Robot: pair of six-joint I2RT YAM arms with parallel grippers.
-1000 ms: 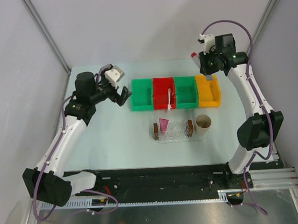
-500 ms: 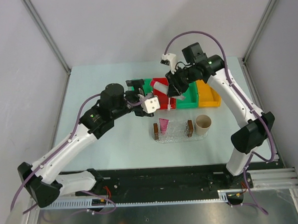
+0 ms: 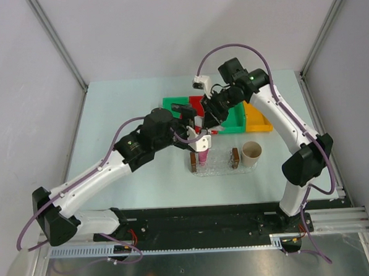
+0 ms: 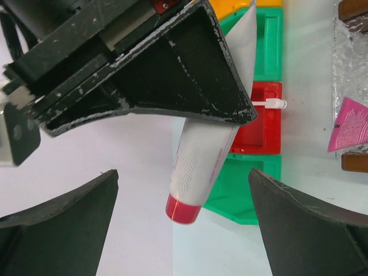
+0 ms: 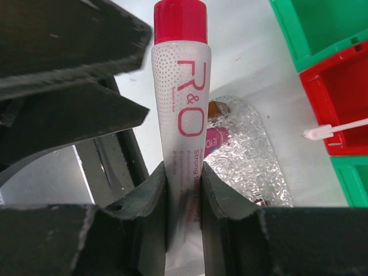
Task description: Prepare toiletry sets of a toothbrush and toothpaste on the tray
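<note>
Right wrist: right claw [image 5: 184, 178] pinching white tube [image 5: 179, 103], raised near tray [image 5: 253, 164]. Left claw [image 4: 184, 175] spread wide around tube. Pink toothpaste [image 4: 349, 123] lies on tray.

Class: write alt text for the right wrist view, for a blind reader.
The right gripper clamps a white tube, red cap at the frame's top. Behind it lie the clear tray and a toothbrush jutting from a red bin.

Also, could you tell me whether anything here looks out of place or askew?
The slim white plastic toothbrush sticks out of the red plastic bin, its head hanging past the rim. Otherwise nothing stands out: the flat magenta-pink tube rests on the clear bumpy tray.
</note>
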